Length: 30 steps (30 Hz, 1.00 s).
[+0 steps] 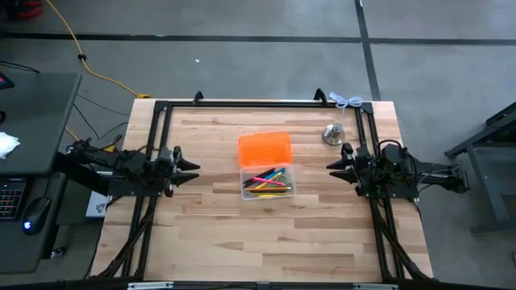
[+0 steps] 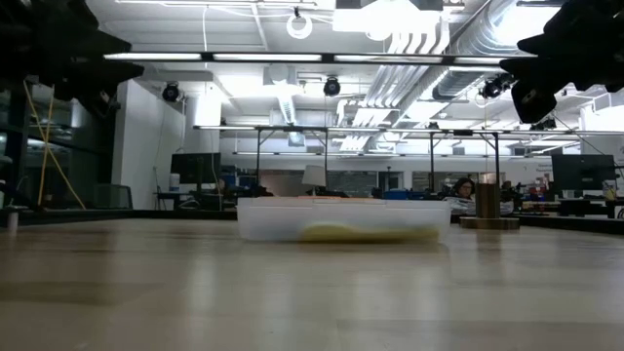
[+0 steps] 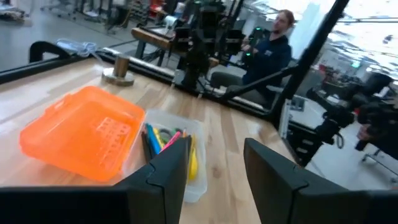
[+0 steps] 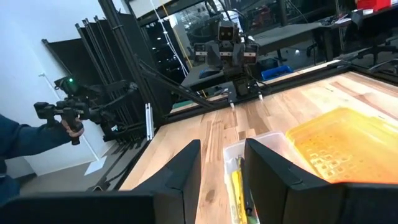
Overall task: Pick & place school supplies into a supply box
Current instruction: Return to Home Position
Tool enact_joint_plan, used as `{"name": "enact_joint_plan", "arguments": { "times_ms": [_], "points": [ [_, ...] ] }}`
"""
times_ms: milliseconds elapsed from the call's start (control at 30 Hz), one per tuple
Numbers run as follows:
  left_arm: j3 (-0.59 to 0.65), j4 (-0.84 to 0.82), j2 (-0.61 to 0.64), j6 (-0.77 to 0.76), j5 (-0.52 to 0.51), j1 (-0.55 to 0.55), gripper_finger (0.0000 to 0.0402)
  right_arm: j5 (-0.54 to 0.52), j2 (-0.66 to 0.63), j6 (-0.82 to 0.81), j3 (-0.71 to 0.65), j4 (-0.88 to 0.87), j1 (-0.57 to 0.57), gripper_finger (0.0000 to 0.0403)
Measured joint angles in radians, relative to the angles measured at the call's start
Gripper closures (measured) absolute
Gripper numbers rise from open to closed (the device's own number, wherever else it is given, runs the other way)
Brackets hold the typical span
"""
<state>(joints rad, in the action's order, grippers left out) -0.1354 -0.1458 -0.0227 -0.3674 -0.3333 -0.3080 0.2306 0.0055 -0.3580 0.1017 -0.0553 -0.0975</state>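
supply box (image 1: 267, 165) is being seen at frame centre, school supplies (image 1: 268, 180) lying inside, long axis left-right | left gripper (image 1: 193, 170) at centre-left and right gripper (image 1: 331, 167) at centre-right are being held open, empty, both pointing at it, about equally near

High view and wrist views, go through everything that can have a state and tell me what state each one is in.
Supply box: open, orange lid folded back flat.
School supplies: lying inside the box's clear tray.
Left gripper: jaws open, empty, by the table's left edge.
Right gripper: jaws open, empty, by the right edge.
Silver metal piece: upright, apart from the box.
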Motion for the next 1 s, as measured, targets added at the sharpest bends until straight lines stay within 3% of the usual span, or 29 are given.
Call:
{"name": "enact_joint_plan", "arguments": {
  "times_ms": [233,500,1000],
  "points": [
    [0.001,-0.034,0.017,0.015,0.002,0.0,0.0213,-0.013,-0.002,0.011,-0.021,0.038,0.0,0.03],
    [0.119,0.216,0.012,0.092,-0.04,0.0,0.0213,-0.007,0.002,0.001,-0.092,0.121,0.0,0.03],
    [0.12,0.203,0.01,0.102,-0.017,0.0,0.0213,0.01,0.0,0.015,-0.092,0.127,0.0,0.03]
  ]
}}
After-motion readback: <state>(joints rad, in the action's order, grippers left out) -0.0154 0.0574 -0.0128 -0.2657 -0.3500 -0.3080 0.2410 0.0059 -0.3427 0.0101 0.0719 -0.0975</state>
